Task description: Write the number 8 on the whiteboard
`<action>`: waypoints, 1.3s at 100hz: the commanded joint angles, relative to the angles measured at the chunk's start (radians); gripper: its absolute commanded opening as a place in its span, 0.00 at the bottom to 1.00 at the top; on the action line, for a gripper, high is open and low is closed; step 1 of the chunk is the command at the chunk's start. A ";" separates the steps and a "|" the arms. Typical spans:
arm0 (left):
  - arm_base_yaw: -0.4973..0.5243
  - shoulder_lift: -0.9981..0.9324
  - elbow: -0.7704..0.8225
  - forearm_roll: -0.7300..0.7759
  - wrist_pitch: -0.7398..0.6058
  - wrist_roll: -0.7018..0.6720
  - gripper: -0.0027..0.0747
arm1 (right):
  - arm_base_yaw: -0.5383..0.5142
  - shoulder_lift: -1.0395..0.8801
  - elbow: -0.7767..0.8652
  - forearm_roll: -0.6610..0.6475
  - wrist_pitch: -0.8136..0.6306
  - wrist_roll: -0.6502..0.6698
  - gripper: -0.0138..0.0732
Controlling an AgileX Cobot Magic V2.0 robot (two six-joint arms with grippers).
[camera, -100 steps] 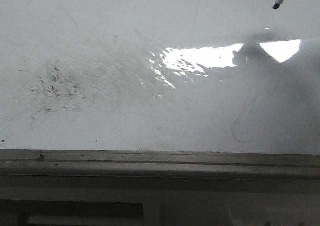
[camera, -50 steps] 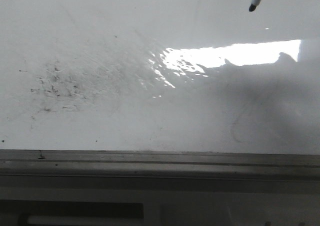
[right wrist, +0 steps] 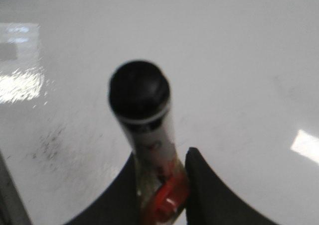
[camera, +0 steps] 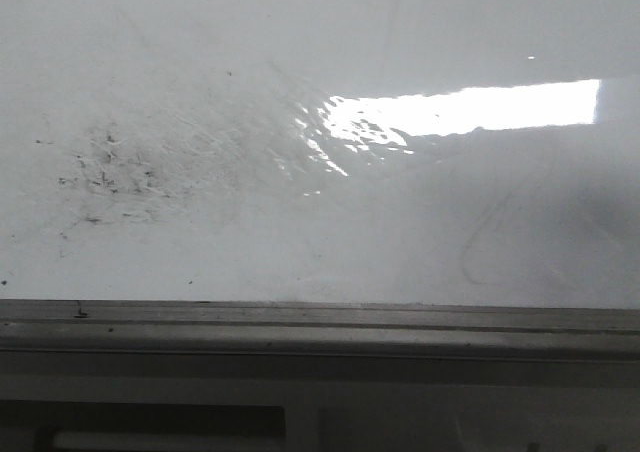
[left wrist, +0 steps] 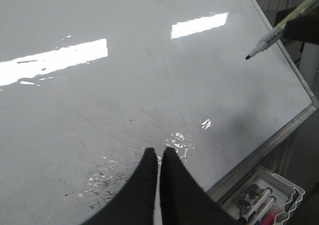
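The whiteboard (camera: 300,72) is a glossy white board with glare, also seen in the left wrist view (left wrist: 124,85) and the right wrist view (right wrist: 239,60). No number 8 shows on it in any view. My right gripper (right wrist: 162,156) is shut on a marker (right wrist: 144,130) with a clear barrel and a black tip, held above the board. In the left wrist view the marker (left wrist: 271,36) hangs tip-down over the board near its metal edge, clear of the surface. My left gripper (left wrist: 159,153) is shut and empty over the board. Neither gripper shows in the front view.
A speckled grey-black smudge patch (camera: 110,172) lies at the board's left and also shows under the left fingers (left wrist: 99,180). The grey metal frame (camera: 320,322) runs along the near edge. A tray (left wrist: 286,197) holding several markers sits beyond the frame.
The marker tip moved left and upward across the top right of the front view and has left that view. Its shadow on the board has gone too.
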 commanded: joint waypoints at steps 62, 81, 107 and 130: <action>0.002 0.006 -0.026 -0.037 -0.021 -0.009 0.01 | -0.067 0.071 0.099 -0.619 -0.298 0.649 0.11; 0.002 0.006 -0.026 -0.037 -0.021 -0.009 0.01 | -0.135 0.144 0.099 -0.559 -0.380 0.649 0.11; 0.002 0.006 -0.026 -0.037 -0.054 0.002 0.01 | -0.154 0.210 0.099 -0.518 -0.426 0.645 0.11; 0.002 0.006 -0.026 -0.045 -0.052 0.002 0.01 | -0.179 0.212 0.099 -0.518 -0.394 0.635 0.11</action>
